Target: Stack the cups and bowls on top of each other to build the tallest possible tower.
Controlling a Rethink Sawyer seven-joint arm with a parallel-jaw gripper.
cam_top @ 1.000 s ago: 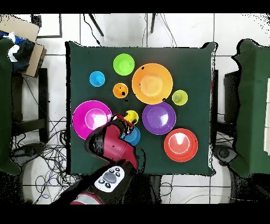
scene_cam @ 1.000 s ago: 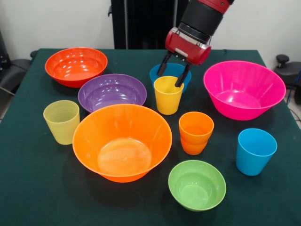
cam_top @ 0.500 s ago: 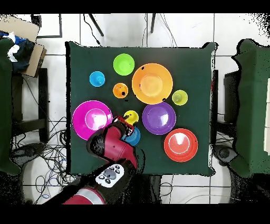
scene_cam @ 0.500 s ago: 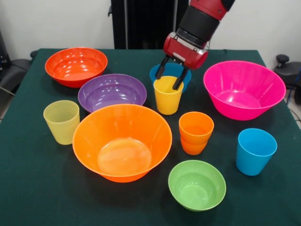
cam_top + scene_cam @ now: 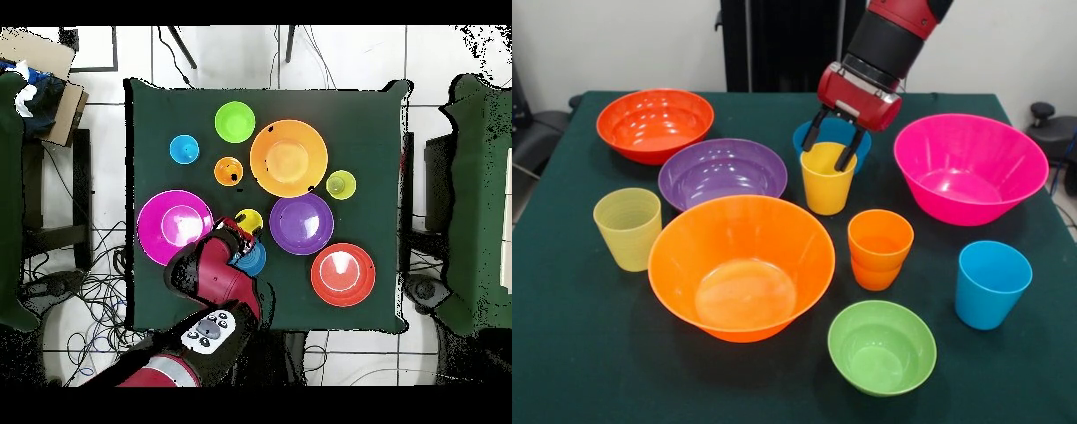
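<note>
Table (image 5: pixel 565 353): dark green cloth top; fills most of the front view, mid-frame in the overhead view.
Arm (image 5: pixel 215 285): red and black, entering from the top of the front view; no readable writing on it.
Hot pink bowl (image 5: pixel 969 168): large, right of centre in the front view.
Large orange bowl (image 5: pixel 741 265): centre-left, lower half.
Red-orange bowl (image 5: pixel 655 124): upper left.
Purple bowl (image 5: pixel 722 172): between the red-orange and large orange bowls.
Lime green bowl (image 5: pixel 882 346): lower centre-right.
Blue bowl (image 5: pixel 832 134): behind the yellow cup, partly hidden by the gripper.
Sky blue cup (image 5: pixel 991 283): right edge, upright.
Ribbed pale cup (image 5: pixel 628 228): left side, upright.
Orange cup (image 5: pixel 879 248): centre, upright.
Yellow cup (image 5: pixel 827 179): upright, just below the gripper.
Gripper (image 5: pixel 830 147): fingers spread apart, straddling the yellow cup's rim, one tip over its far edge.
Views: overhead alone shows a cardboard box (image 5: pixel 45 75) upper left; there the arm partly covers the gripper.
Labels: none legible anywhere.
</note>
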